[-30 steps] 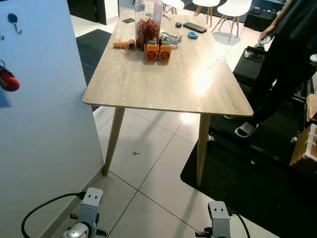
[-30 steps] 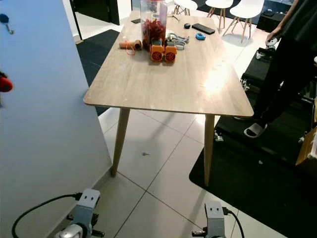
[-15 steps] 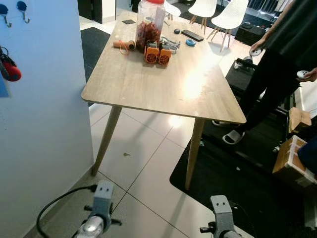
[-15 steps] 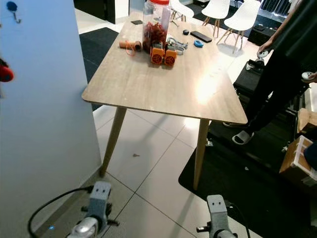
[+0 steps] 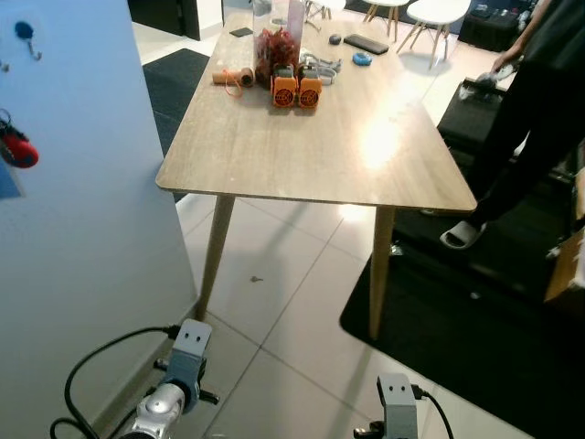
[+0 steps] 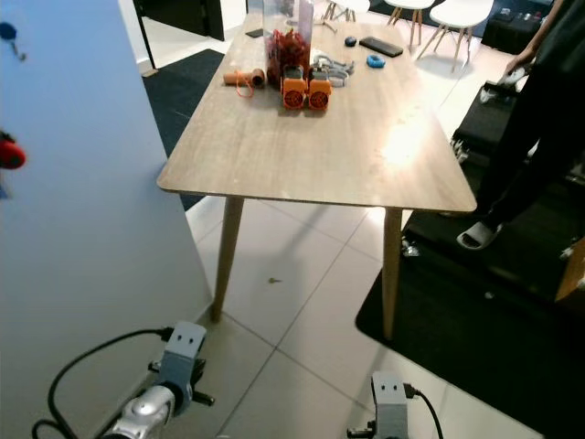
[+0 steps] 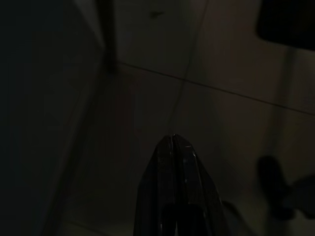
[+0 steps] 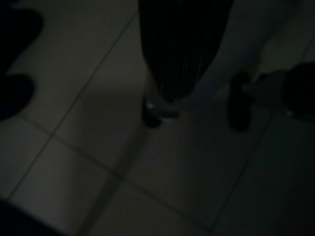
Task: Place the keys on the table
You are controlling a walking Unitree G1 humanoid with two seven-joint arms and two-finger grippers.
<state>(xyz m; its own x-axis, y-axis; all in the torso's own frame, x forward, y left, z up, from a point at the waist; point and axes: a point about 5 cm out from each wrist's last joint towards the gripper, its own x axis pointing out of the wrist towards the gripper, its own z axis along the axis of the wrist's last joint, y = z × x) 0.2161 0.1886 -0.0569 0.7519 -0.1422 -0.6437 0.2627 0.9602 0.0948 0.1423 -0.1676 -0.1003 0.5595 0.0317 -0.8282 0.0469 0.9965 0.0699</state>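
- Across the upper middle of the head views runs the wooden table [image 5: 311, 137], with a jar [image 5: 274, 46] and two orange items [image 5: 295, 91] at its far end.
- At upper left, red-tagged keys [image 5: 18, 151] hang on the blue wall [image 5: 82, 219], so fetching them probably comes first.
- Left gripper [image 7: 173, 142] hangs over floor tiles, fingers pressed together, empty.
- Right gripper [image 8: 179, 59] hangs too; I cannot tell its state.
- Next move likely calls for turning to the wall.

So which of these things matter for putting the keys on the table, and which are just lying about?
Job: table, red item hanging on the white panel (perhaps the keys), left pincer, right pincer.
Lying about: jar, two orange gadgets, twine spool, phone.
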